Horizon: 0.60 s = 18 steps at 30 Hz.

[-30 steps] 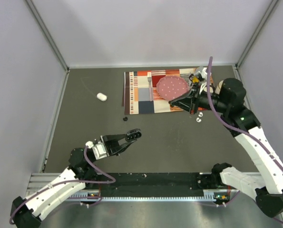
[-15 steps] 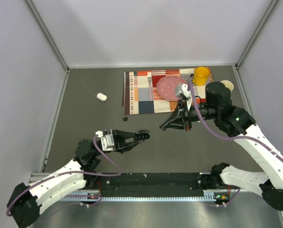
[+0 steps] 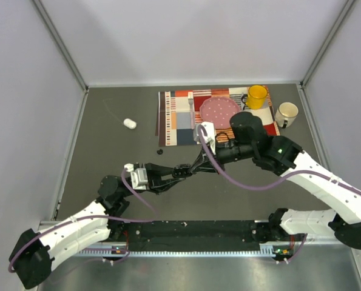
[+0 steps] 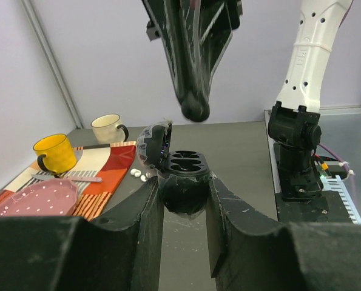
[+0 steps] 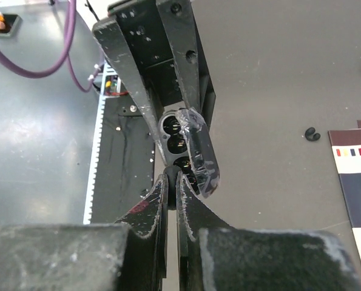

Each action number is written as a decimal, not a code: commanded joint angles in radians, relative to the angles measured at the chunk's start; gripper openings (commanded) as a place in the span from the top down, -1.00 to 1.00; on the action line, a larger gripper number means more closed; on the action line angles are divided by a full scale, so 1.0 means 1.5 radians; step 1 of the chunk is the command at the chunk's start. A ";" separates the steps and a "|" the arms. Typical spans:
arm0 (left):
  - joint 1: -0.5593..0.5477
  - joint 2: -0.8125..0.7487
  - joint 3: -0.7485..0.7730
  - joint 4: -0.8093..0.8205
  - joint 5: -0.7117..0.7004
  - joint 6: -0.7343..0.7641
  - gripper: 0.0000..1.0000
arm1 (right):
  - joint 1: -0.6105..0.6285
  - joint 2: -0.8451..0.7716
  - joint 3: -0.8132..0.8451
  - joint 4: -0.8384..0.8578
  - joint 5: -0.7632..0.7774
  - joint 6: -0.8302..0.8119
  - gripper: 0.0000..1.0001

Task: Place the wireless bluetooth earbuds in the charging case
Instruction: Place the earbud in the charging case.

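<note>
Black, oval and plastic, the charging case (image 4: 184, 162) is clamped between the fingers of the left gripper (image 4: 184, 194). It is held clear of the dark grey bench (image 3: 119, 157), above its middle and towards the near edge. Its translucent lid (image 4: 156, 142) is tipped back, so both wells are turned upward and exposed, and both look empty. The case is judged to be presented this way so that a bud can be lowered in from above.

The right gripper (image 5: 172, 179) is poised just above the case with its fingers pressed together. Whether a tiny dark bud is pinched at their tips cannot be told.

Two tiny rounded white plastic earbuds (image 4: 138, 174) are seen lying on the bench just beside the striped patchwork placemat (image 3: 180, 121), towards its near right corner. A tiny black earbud (image 5: 312, 134) lies on the bench just off the placemat's near left corner. No bud is seated in the case, so the insertion is judged not yet done.
</note>
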 commanded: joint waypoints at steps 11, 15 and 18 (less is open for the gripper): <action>0.004 -0.004 0.025 0.025 0.006 -0.005 1.00 | 0.075 0.005 -0.010 0.116 0.064 -0.092 1.00; 0.004 -0.003 0.023 0.032 0.009 -0.006 1.00 | 0.080 0.007 -0.016 0.126 0.064 -0.096 1.00; 0.003 -0.002 0.025 0.032 0.011 -0.006 1.00 | 0.085 0.012 -0.020 0.130 0.063 -0.100 1.00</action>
